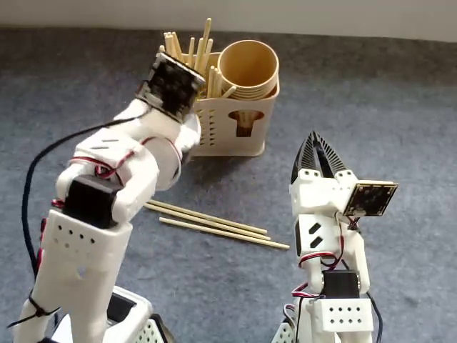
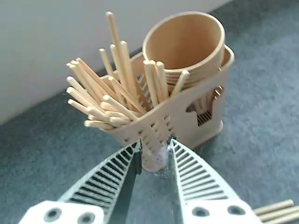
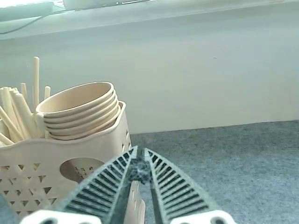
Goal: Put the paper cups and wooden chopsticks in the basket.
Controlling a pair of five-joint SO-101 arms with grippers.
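The cream basket stands at the back of the grey mat. It holds a stack of paper cups on its right side and a bunch of wooden chopsticks on its left. Several loose chopsticks lie flat on the mat in front of the basket. My left gripper hangs open and empty just before the basket's near corner, level with the tops of the upright chopsticks. My right gripper is shut, holds nothing and points at the wall to the right of the basket.
A pale wall rises right behind the basket. The left arm's white body reaches over the left half of the mat, beside the loose chopsticks. Open grey mat lies to the right of the basket.
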